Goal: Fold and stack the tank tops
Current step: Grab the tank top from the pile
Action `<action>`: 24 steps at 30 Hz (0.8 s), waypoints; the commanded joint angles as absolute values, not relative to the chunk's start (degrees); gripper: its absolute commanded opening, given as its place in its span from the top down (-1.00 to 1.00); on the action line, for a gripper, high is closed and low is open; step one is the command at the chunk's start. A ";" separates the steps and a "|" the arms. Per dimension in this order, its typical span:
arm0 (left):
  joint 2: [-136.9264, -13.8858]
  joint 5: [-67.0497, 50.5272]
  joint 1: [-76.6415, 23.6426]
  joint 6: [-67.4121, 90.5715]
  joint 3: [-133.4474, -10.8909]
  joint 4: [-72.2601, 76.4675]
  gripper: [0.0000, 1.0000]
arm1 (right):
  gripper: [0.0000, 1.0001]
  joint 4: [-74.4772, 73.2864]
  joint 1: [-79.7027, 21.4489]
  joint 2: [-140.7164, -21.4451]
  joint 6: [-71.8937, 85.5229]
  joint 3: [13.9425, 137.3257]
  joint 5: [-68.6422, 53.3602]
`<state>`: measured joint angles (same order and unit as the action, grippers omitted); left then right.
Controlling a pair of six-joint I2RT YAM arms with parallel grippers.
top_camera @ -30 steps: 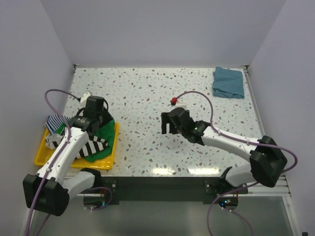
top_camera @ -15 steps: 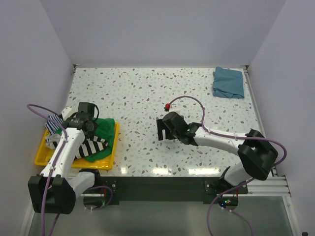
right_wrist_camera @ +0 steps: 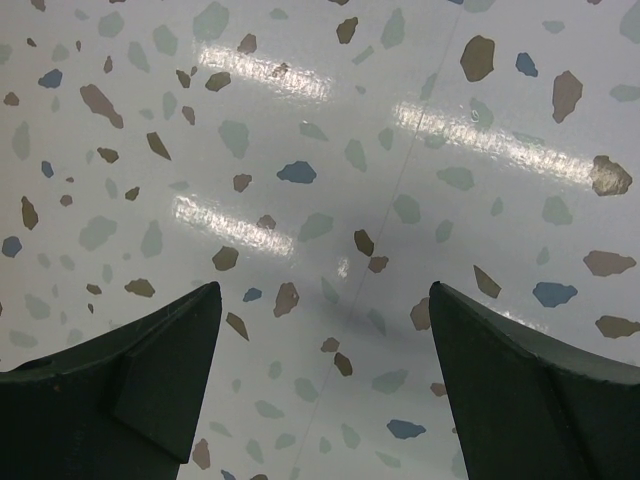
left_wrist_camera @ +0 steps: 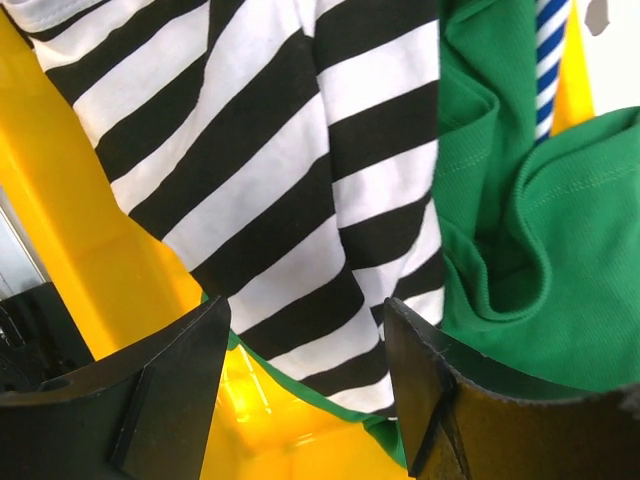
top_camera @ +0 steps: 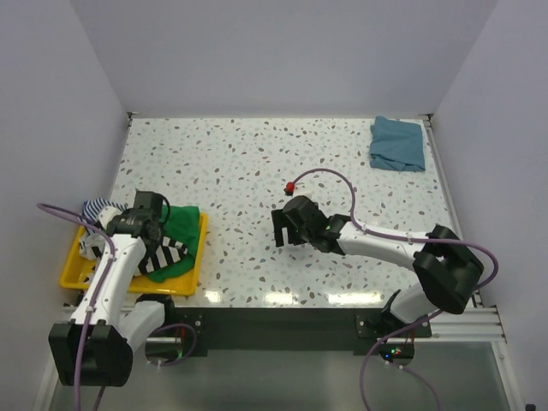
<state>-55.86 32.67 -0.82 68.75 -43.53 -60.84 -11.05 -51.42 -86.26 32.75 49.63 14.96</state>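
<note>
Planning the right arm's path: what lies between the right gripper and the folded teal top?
Top view: only bare speckled table between right gripper and teal top, the arm's own purple cable arching over.

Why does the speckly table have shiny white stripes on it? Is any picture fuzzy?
Right wrist view: light glares in bright streaks off the glossy table, and a soft grey shadow lies ahead of the fingers. Top external view: the same glare shows near the table's front edge. Left wrist view: the striped tank top looks sharp with no glare, and the yellow tray has one small bright spot.
</note>
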 commanded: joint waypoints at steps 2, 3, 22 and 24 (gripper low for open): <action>-57.39 33.93 0.00 71.81 -42.54 -59.68 -0.36 | -0.75 -8.35 -51.59 -86.84 32.17 49.48 14.06; -58.52 33.84 0.00 71.72 -42.19 -59.24 -0.36 | -0.75 -8.35 -51.50 -86.84 32.34 49.48 14.06; -56.87 35.77 1.76 52.40 -67.04 -58.63 1.00 | -0.75 -12.04 -51.59 -81.74 30.85 51.67 16.43; -55.73 35.07 1.76 48.97 -72.14 -55.31 1.00 | -0.75 -13.44 -51.59 -81.04 30.59 53.34 16.70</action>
<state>-58.43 32.67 1.39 56.07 -65.12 -58.96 -12.03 -51.42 -84.01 31.83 49.50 14.72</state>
